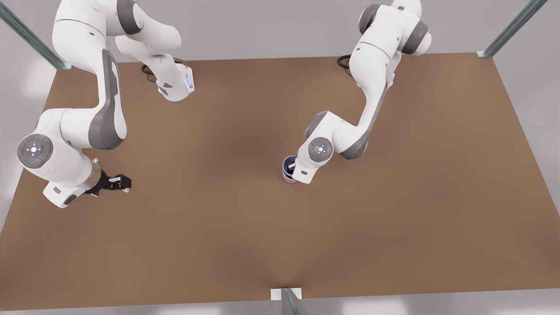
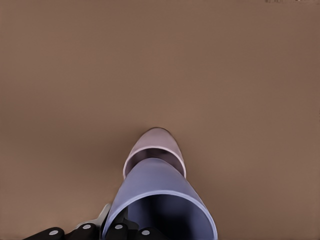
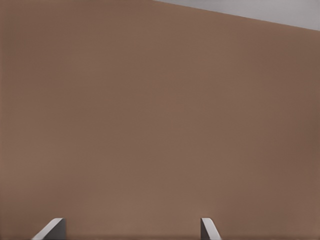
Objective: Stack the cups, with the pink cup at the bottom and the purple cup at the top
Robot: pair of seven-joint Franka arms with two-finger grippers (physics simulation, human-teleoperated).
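Brown table (image 1: 262, 240): near centre we count two cups, purple cup (image 1: 288, 166) nested in pink cup (image 1: 289, 180), half hidden by the left gripper (image 1: 292, 168) clamping its rim. Right gripper (image 1: 124, 182), at 9 o'clock, waits spread.

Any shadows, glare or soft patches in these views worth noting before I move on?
Front view: even, soft light, no glare; a faint darker patch on the table near the middle; the left gripper sits at the stacked cups. Left wrist view: the purple cup looms large and close over the pink cup. Right wrist view: flat brown table, the open right gripper at the edge.
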